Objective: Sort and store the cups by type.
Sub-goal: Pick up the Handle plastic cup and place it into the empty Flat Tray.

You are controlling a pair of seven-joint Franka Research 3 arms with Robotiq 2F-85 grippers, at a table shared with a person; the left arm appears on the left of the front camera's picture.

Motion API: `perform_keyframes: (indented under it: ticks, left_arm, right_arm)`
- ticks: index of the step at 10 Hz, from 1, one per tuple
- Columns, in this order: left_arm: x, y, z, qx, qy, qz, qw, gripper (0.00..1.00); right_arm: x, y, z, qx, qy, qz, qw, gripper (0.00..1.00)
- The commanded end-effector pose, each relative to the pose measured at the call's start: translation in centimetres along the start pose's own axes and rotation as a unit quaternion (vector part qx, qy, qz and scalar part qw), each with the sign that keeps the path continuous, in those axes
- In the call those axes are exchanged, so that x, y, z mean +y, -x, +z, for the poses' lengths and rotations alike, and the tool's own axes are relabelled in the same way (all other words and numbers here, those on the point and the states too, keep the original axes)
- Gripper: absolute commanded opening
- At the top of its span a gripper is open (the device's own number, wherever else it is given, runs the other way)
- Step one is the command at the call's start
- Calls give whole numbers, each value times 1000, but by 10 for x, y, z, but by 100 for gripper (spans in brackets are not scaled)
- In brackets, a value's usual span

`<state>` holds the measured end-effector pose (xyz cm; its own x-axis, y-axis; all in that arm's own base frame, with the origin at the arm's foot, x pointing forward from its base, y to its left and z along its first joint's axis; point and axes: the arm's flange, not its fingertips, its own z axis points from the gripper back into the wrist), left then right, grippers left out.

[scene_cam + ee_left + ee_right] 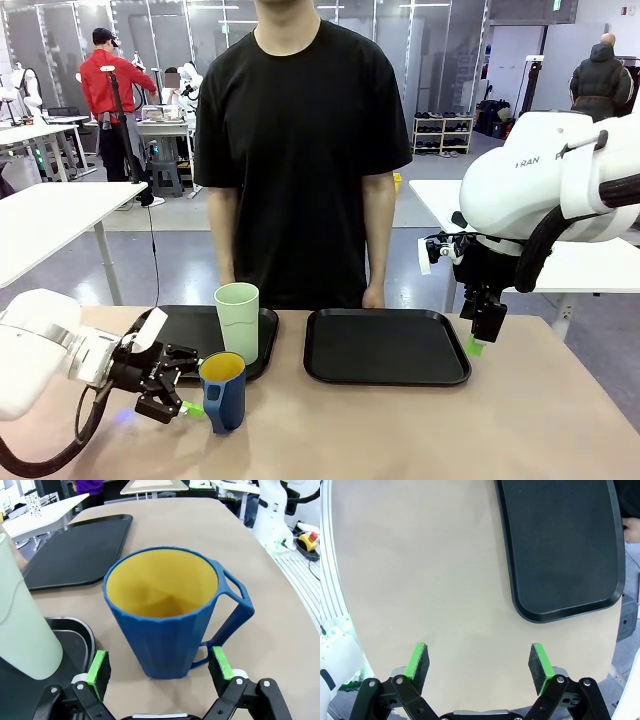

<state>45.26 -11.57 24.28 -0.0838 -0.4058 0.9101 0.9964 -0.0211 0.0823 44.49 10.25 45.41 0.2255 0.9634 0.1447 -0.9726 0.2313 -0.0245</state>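
The tan surface (pixel 400 430) held two black trays side by side. The left tray (pixel 190 330) had the tall green cup (pixel 238 320) standing in it, mouth up. The right tray (pixel 385 345) had nothing in it. A person in a black shirt (pixel 300 150) stood at the far edge.

The blue mug (pixel 170 615) stood upright on the surface, just in front of the left tool (pixel 159 667). Its yellow inside faced up and held nothing. In the left wrist view its handle stuck out toward the right green pad. The left tool was spread wide with the mug's bottom between its pads, and neither pad touched it. The green cup stood close beside that tool.

The right tool (pixel 479 662) was spread wide too and held nothing. It hung over bare surface beside the right tray's corner, with lots of free room around it.
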Motion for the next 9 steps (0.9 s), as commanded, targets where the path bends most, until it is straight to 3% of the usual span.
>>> perform_keyframes:
  ticks: [1, 9]
  left_arm:
    - [-17, 42, -26, -29, -14, -18, 999, 100]
    - [-12, 33, -54, -58, 16, -17, 998, 100]
  right_arm:
    - [0, 2, 1, 1, 4, 1, 1000, 100]
    - [0, 2, 1, 1, 4, 1, 1000, 100]
